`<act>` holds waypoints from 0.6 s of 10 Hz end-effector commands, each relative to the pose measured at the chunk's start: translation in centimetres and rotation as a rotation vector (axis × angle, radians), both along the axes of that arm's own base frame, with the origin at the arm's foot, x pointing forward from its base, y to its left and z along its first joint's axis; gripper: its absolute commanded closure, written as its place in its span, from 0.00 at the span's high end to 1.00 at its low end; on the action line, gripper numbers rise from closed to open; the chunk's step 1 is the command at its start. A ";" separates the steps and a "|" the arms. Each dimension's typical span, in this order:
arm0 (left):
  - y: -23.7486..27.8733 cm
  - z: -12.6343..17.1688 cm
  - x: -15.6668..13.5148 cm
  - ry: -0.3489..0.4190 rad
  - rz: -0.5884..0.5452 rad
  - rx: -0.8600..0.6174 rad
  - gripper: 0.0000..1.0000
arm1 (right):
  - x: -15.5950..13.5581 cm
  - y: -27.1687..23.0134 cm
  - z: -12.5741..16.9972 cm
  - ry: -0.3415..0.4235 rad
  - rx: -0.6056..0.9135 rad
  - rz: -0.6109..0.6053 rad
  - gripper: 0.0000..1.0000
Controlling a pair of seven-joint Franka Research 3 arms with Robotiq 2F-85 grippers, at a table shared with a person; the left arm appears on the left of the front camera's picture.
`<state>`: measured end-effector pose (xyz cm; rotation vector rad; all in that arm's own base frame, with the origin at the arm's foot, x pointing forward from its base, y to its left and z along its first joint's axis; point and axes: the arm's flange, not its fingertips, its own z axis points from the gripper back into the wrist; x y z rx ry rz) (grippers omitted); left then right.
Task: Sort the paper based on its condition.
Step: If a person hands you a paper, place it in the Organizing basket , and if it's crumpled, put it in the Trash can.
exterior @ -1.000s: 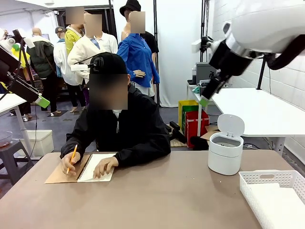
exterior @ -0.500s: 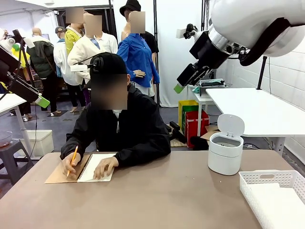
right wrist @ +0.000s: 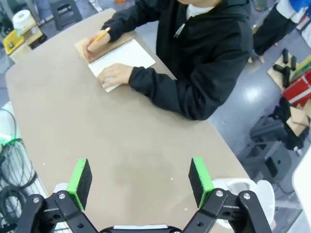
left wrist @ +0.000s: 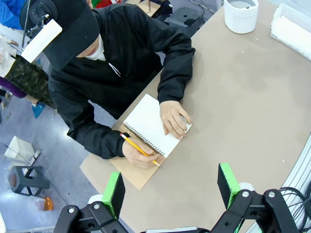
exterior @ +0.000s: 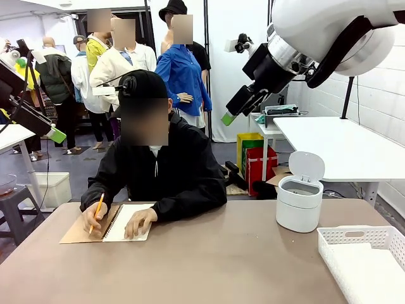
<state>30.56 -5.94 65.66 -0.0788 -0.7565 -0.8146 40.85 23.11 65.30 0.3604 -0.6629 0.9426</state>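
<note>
Front view: your right gripper [exterior: 230,114] hangs high above the far side of the table [exterior: 209,266], angled down toward the person [exterior: 164,171]. From here you cannot tell how its jaws stand. The paper [exterior: 370,269] lies flat inside the white basket [exterior: 329,240] at the near right corner. Just beyond the basket stands 1 white bin [exterior: 299,206] with its lid up. The person holds a pencil [exterior: 96,211] at an open spiral notebook [exterior: 126,223], with the other hand flat on the page.

Left wrist view: your left gripper [left wrist: 171,186] looks down on the notebook from high up. Its 2 green pads are spread wide with nothing between them.

Right wrist view: the right gripper's 2 pads stand wide apart and empty, high over bare tabletop. The bin shows just past 1 finger.
</note>
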 end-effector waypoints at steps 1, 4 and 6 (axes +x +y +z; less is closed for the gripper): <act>0.0 0.0 0.0 0.000 0.000 -0.001 1.00 | 0.0 -0.1 0.2 -0.012 -0.012 -0.022 1.00; 0.0 0.0 0.0 0.000 0.000 -0.001 1.00 | 0.0 -0.1 0.2 -0.012 -0.012 -0.022 1.00; 0.0 0.0 0.0 0.000 0.000 -0.001 1.00 | 0.0 -0.1 0.2 -0.012 -0.012 -0.022 1.00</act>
